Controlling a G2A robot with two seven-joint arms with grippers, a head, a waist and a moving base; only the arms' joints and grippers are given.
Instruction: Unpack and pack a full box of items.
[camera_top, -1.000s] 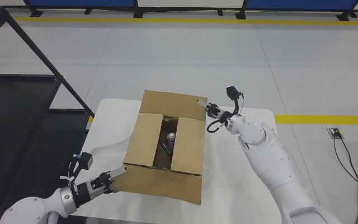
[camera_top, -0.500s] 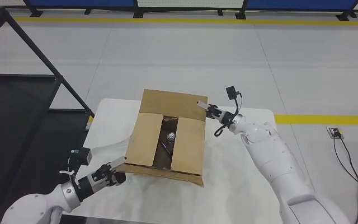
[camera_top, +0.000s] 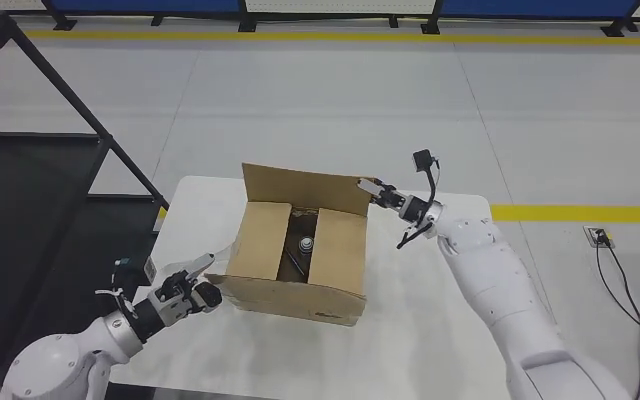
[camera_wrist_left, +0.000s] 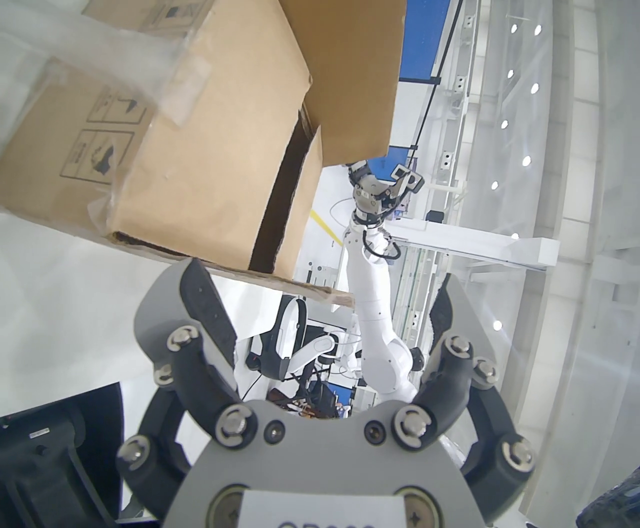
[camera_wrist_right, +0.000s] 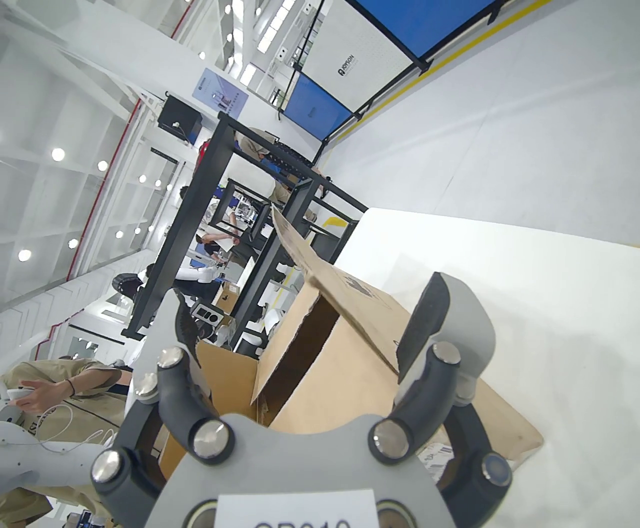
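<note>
left gripper (camera_top: 198, 282): fingers apart, just beside box's near left corner | box (camera_top: 262, 245): mid-table (camera_top: 420, 320), far flap upright; top view shows items (camera_top: 306, 244) inside, left wrist view its taped outer wall | right gripper (camera_top: 373, 187): fingers spread, at far flap's right corner

Box (camera_top: 262, 255) on the worktop (camera_top: 420, 330), between the two tools: just ahead of the left tool (camera_top: 207, 280), just beside the right tool (camera_top: 370, 188). Items (camera_top: 307, 243) lie inside it, between its flaps.
</note>
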